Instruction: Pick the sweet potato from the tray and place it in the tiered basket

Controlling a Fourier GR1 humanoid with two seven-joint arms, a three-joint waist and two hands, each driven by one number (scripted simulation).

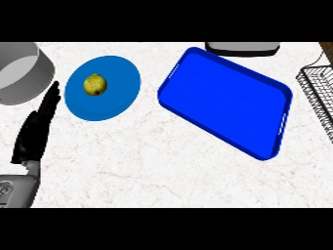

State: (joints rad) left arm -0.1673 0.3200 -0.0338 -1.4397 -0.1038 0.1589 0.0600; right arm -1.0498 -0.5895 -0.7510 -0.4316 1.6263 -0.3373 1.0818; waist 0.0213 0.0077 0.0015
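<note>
The blue tray (226, 105) lies tilted at the middle right of the counter, and nothing shows on it. No sweet potato is visible anywhere. At the right edge stands the black wire tiered basket (327, 107), partly cut off; nothing shows inside the visible part. My left hand (35, 129) rests at the left with fingers straight and pointing up, holding nothing, its fingertips near the plate's left rim. My right hand does not show.
A round blue plate (118, 95) at the upper left carries a small yellow-green fruit (94, 84). A grey pot (14, 73) sits in the top left corner. A grey appliance (242, 48) stands behind the tray.
</note>
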